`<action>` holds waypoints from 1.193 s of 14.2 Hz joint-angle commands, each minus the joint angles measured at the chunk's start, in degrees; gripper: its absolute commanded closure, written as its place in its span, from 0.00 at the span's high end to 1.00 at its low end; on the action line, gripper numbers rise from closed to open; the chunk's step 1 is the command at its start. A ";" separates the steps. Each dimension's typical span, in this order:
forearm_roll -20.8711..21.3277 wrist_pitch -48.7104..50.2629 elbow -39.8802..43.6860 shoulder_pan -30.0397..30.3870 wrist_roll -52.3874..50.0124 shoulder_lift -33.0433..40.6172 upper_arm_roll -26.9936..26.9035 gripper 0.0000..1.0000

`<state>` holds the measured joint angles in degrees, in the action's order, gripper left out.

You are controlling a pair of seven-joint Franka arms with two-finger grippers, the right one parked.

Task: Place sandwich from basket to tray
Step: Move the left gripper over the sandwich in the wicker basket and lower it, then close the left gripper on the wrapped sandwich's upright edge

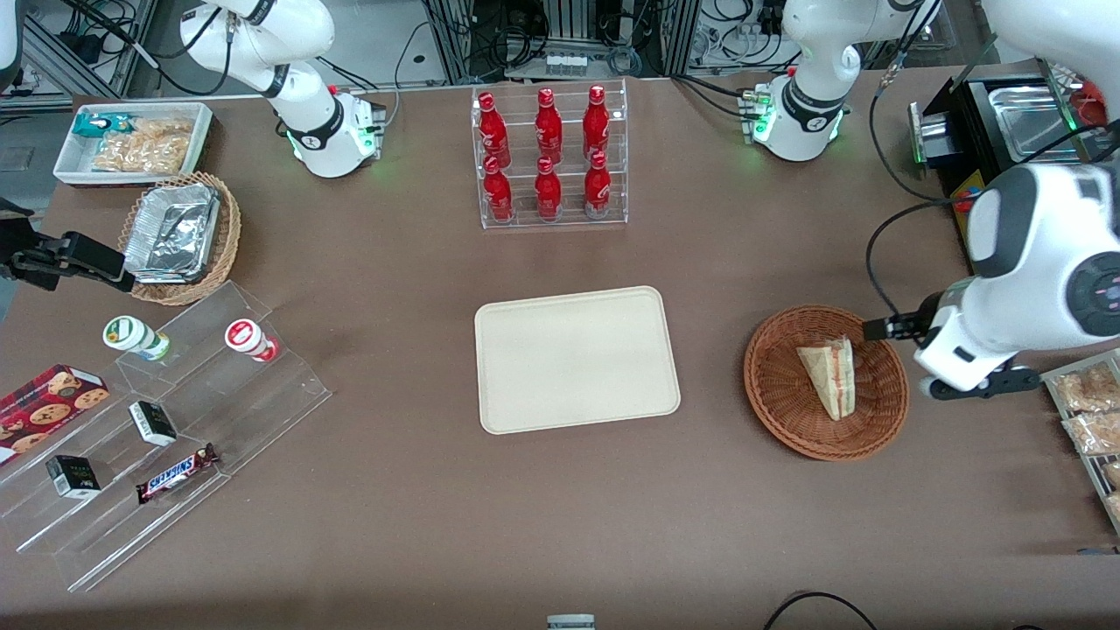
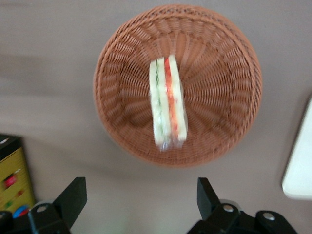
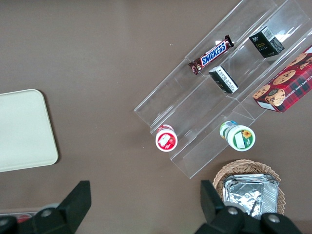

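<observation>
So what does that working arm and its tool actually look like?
The arm is glossy white with rounded shells, dark grey joint bands and a black cable looping alongside. Its base glows green. The tool, near the basket, has two black wedge-shaped fingers, set open, on a black body with silver screws.

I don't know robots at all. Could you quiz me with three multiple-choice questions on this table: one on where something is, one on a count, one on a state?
1. Where is the sandwich?
A. On the tray
B. In the basket
C. On the bare table

2. How many red bottles stand in the clear rack?
A. Four
B. Six
C. Eight

3. What is the end effector doing?
A. Open, holding nothing
B. Shut on the sandwich
C. Shut on a bottle

Answers:
1. B: the wedge lies inside the basket, while the tray holds nothing.
2. B: the red bottles form two rows of three.
3. A: the end effector has its fingers spread wide, beside the basket.
</observation>
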<state>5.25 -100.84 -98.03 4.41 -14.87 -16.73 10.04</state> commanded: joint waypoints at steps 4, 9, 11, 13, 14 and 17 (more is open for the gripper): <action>0.47 -16.90 -13.84 0.43 -10.86 1.44 0.51 1.00; 0.38 -26.93 -17.11 -0.19 -20.27 -2.68 0.60 1.00; 0.46 -28.53 -17.20 -0.63 -20.46 -3.92 0.60 1.00; 0.47 -29.76 -17.20 -0.63 -20.46 -4.71 0.60 1.00; 0.47 -29.94 -17.20 -0.63 -20.46 -5.15 0.60 0.99; 0.47 -31.34 -17.81 -0.63 -20.55 -5.50 0.60 0.62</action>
<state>5.23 -130.68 -115.26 3.98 -34.30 -22.27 10.60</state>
